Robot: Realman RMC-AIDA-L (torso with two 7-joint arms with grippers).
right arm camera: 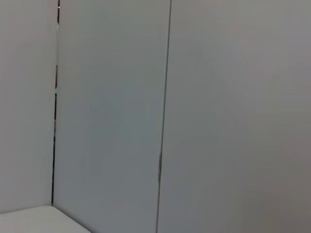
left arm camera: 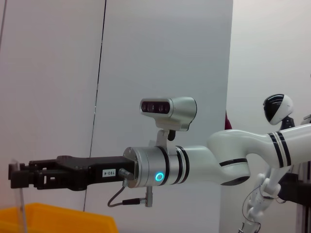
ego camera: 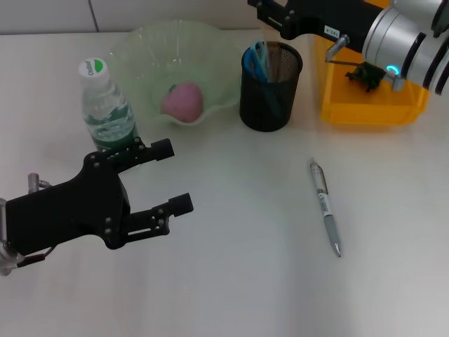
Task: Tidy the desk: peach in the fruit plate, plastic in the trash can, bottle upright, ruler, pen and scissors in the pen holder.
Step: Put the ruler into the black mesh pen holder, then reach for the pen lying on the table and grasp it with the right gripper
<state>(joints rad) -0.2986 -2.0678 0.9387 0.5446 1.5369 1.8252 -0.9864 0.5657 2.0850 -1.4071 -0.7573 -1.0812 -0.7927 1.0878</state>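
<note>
Black and empty, my left gripper [ego camera: 168, 177] hovers near, fingers spread. Beyond it, the pen [ego camera: 325, 206] lies flat on the table [ego camera: 231, 281], unstowed, long axis running near-to-far, tip nearest me. Farther: bottle [ego camera: 105, 105] upright, peach [ego camera: 183, 100] in fruit plate [ego camera: 210, 49], scissors [ego camera: 258, 60] in pen holder [ego camera: 270, 88]. My right gripper [left arm camera: 19, 174] hangs over the yellow bin [ego camera: 372, 105]; its fingers are partly closed.

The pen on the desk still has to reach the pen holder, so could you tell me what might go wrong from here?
1. The pen lies flat on the white desk, so fingers may slide off it.
2. The left gripper, open, hangs close beside the upright water bottle; a swing could topple it.
3. The mesh pen holder already holds scissors, which could block insertion.
</note>
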